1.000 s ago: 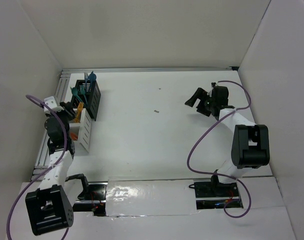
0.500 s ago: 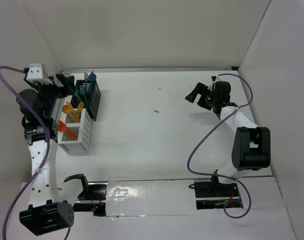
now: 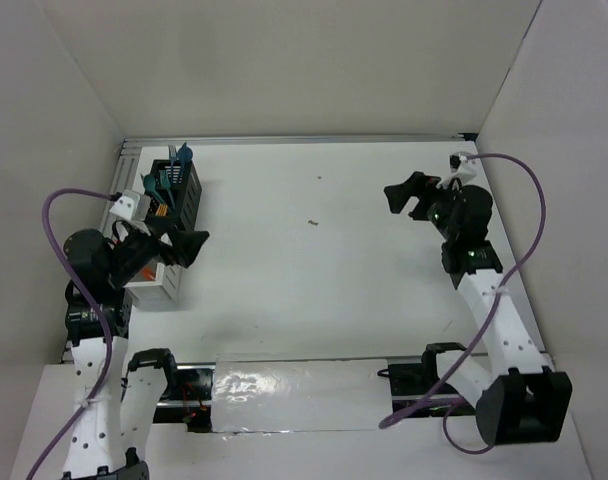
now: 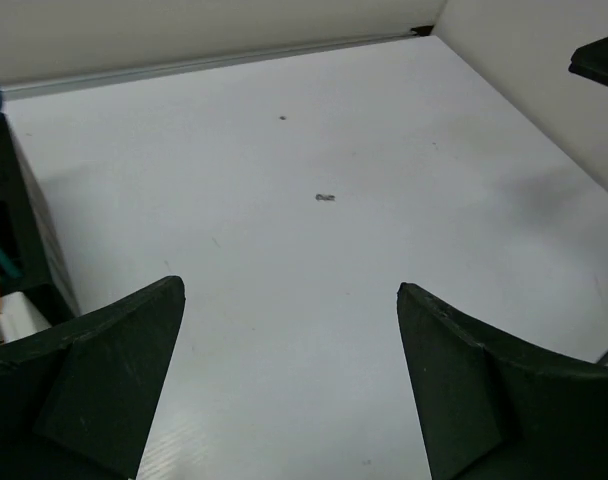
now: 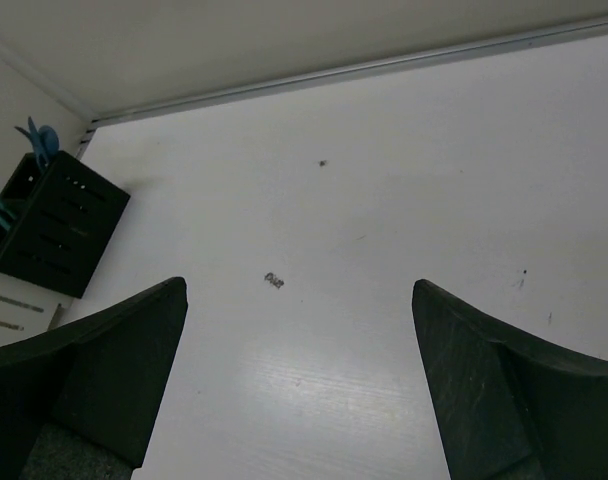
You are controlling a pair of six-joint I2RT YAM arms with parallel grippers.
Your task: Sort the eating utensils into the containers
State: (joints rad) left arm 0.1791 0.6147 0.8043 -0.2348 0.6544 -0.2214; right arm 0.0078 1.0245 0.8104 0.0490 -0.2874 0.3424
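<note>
Utensils (image 3: 180,154) stand upright in the bins (image 3: 189,197) at the table's (image 3: 314,285) left edge (teal in black, orange alongside), so we judge sorting done, hence left gripper (image 4: 289,295) and right gripper (image 5: 299,285) hang wide open, empty.

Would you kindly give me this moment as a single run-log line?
left gripper: open, empty | right gripper: open, empty | teal utensils: in black mesh bin
</note>
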